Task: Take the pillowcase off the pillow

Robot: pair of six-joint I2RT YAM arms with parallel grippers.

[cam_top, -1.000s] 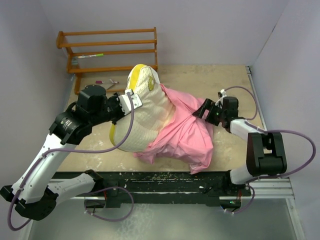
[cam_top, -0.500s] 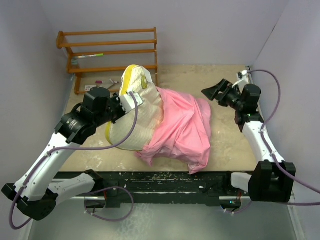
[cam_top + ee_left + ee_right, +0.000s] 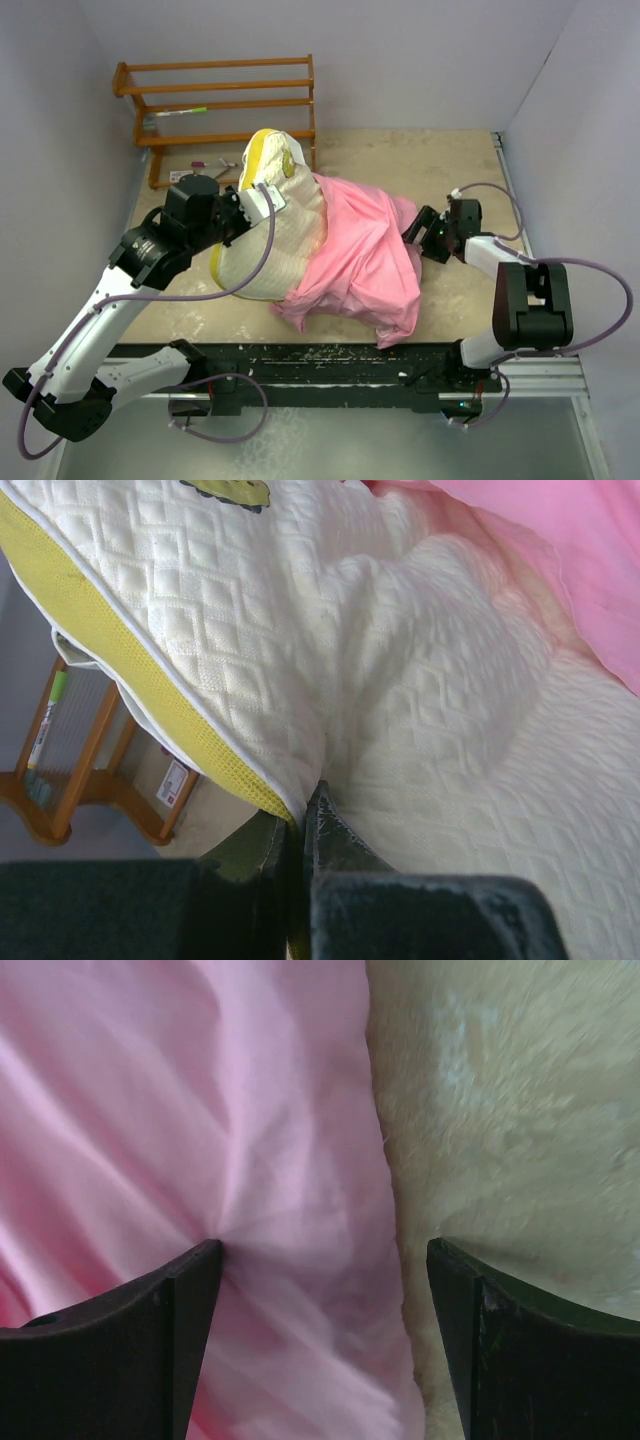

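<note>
The cream pillow with yellow edging lies tilted at the table's middle left, its right half inside the pink pillowcase. My left gripper is shut on the pillow's yellow-edged side; its quilted face fills the left wrist view. My right gripper is open at the pillowcase's right edge. In the right wrist view the jaws stand wide apart, the left finger pressing on the pink fabric, the right finger over the bare table.
A wooden rack with a green-tipped marker stands at the back left, also in the left wrist view. Small pens lie on the table in front of it. Walls close in on the left, back and right.
My right gripper swung out to the back right, then came back down to the pillowcase's right edge. The left gripper pulled the pillow slightly left and has held still since.
</note>
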